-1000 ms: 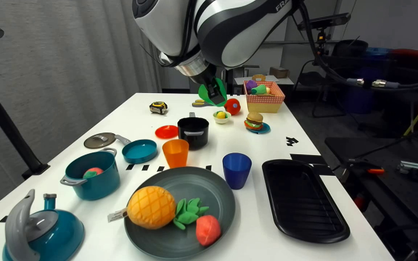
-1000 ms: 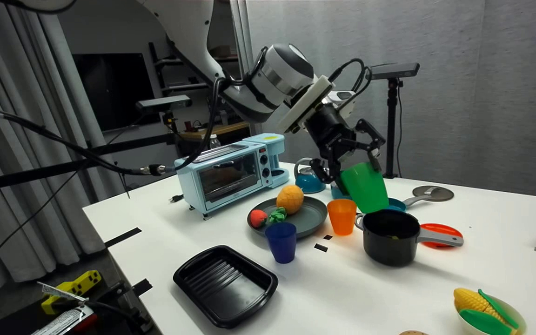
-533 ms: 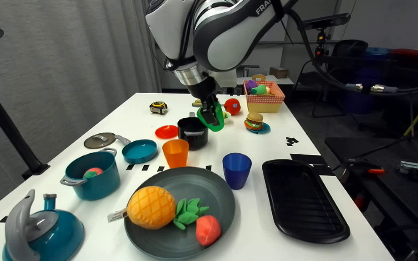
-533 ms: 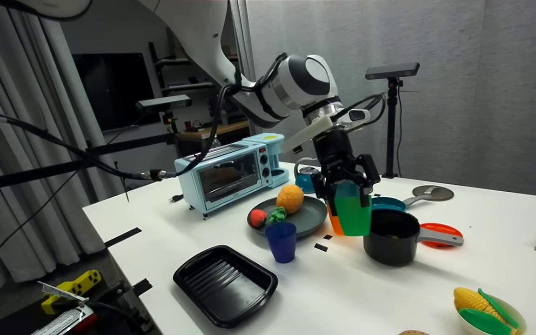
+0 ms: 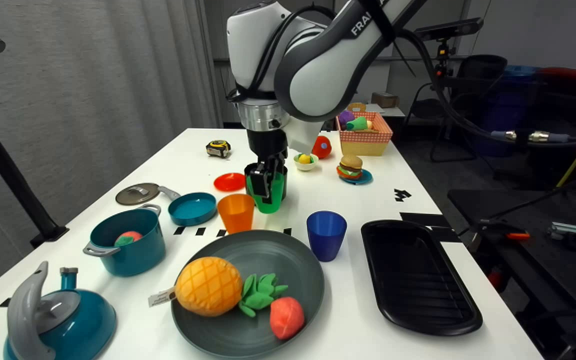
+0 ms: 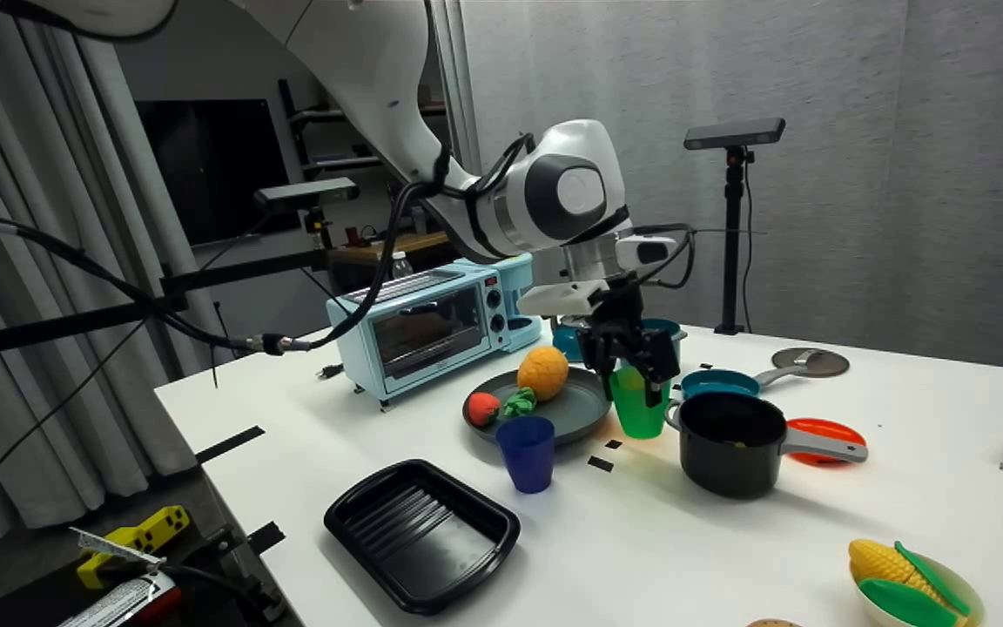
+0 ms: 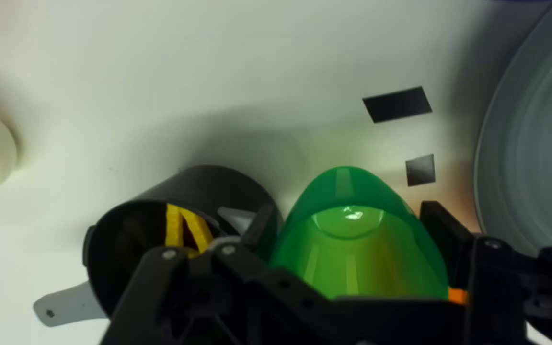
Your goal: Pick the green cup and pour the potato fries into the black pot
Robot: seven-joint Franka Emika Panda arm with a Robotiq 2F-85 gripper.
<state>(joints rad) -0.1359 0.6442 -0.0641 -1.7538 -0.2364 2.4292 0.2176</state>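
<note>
My gripper (image 5: 268, 185) (image 6: 634, 383) (image 7: 349, 211) is shut on the green cup (image 5: 270, 205) (image 6: 641, 418). The cup stands upright between the fingers, beside the black pot, its base at or just above the table; I cannot tell if it touches. In the wrist view no fries show inside the cup (image 7: 348, 189), though its near part is hidden by the gripper. The black pot (image 6: 728, 466) (image 7: 194, 184) has a grey handle, and yellow fries (image 7: 174, 227) lie in it. The gripper partly covers the pot (image 5: 250, 172) in an exterior view.
The orange cup (image 5: 236, 214) is right beside the green cup. A grey plate (image 5: 313, 280) with a toy pineapple, a blue cup (image 5: 326, 237), a teal pan (image 5: 193, 210), a red plate (image 5: 229, 182) and a black rectangular tray (image 6: 419, 540) stand around.
The green cup was tilted near the black pot a second ago. My gripper has lowered it, turned it upright and moved it toward the orange cup, which has shifted slightly.
</note>
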